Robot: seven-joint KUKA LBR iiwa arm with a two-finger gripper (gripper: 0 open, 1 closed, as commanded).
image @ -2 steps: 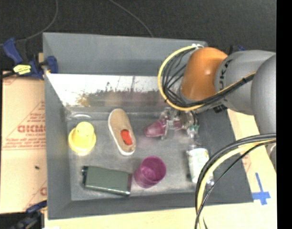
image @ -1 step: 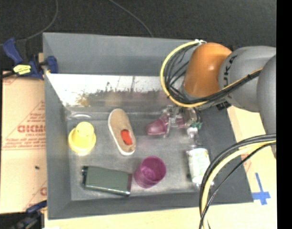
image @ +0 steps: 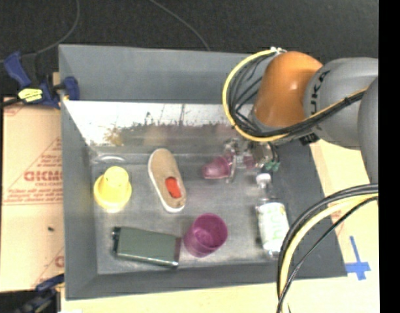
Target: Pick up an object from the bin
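Grey bin, 1 yellow cup, 1 purple cup, 1 white bottle, pincer beside 1 mauve piece, grip unclear.

Arm from the right, orange-covered wrist above hand.

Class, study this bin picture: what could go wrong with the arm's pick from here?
1. The gripper sits by the back wall of the bin, beside a small purple thing. It may push that thing against the wall instead of catching it.
2. The white bottle lies close by, toward the near right corner. The wrist could knock it on a move that way.
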